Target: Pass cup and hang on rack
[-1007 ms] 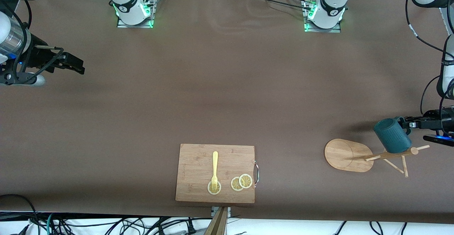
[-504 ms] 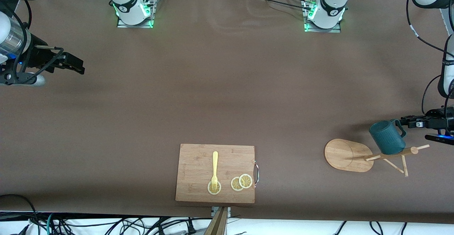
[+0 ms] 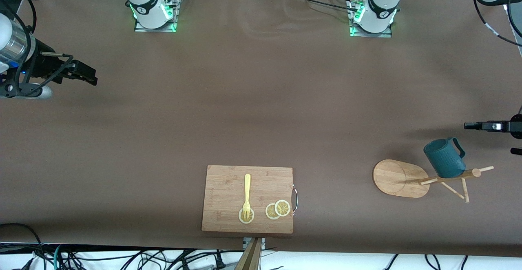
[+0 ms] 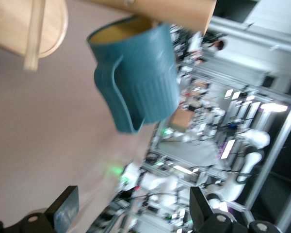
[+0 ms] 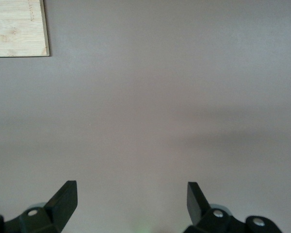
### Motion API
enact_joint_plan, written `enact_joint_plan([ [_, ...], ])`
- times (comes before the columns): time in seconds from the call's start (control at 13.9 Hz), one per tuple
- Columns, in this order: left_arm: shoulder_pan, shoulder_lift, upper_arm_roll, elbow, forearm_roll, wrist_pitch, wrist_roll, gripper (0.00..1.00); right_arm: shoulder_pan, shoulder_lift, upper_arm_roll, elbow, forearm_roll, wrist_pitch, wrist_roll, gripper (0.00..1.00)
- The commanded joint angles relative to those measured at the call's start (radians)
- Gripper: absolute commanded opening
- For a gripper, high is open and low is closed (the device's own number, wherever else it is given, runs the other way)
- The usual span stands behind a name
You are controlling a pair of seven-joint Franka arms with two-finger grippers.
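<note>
Teal and ribbed, the cup [image 3: 443,158] hangs on the rack [image 3: 424,178], resting against one of the upper pegs near the top of the central post. I read its loop handle as pointing toward the left arm's end of the table. In the left wrist view the cup [image 4: 138,77] shows its mustard-yellow inside just under the post, and nothing grips it.

I see the rack's oval bamboo base on the brown table [image 3: 261,98], toward the left arm's end. The cutting board [image 3: 247,199] lies toward the middle of the table at the edge nearest the front camera. On that board I note a yellow fork [image 3: 246,194] and three lemon slices [image 3: 277,209]; the fork's tines rest on one slice.

Left gripper [image 3: 487,138]: I read it at the table's edge at the left arm's end, close to the cup but apart from it, fingers spread wide with nothing between them.

Right gripper [image 3: 83,73]: I read it over bare table at the right arm's end, waiting, fingers [image 5: 65,199] apart and empty.
</note>
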Motion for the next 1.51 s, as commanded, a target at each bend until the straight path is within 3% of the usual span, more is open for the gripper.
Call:
enact_joint_plan([
  [0.0,-0.06,-0.113,0.009,-0.002,0.233,-0.052,0.01,1.0,0.001,-0.009,-0.004,0.009,0.015,-0.017,0.005,1.0],
  [0.43,-0.359,-0.327,0.007,-0.01,0.744,-0.023,0.004,1.0,0.001,-0.009,-0.004,0.009,0.015,-0.017,0.005,1.0],
  [0.79,-0.567,-0.5,0.007,-0.156,0.944,0.106,-0.083,1.0,0.001,-0.009,-0.004,0.009,0.015,-0.017,0.005,1.0],
  [1.01,-0.586,-0.656,-0.028,-0.371,0.958,0.271,-0.131,1.0,0.001,-0.009,-0.004,0.009,0.015,-0.017,0.005,1.0],
  [1.22,-0.618,-0.752,-0.03,-0.468,0.947,0.356,-0.155,1.0,0.001,-0.009,-0.004,0.009,0.015,-0.017,0.005,1.0],
  [1.44,-0.796,-0.836,0.185,-0.569,0.898,0.518,-0.212,1.0,0.001,-0.009,-0.004,0.009,0.015,-0.017,0.005,1.0],
])
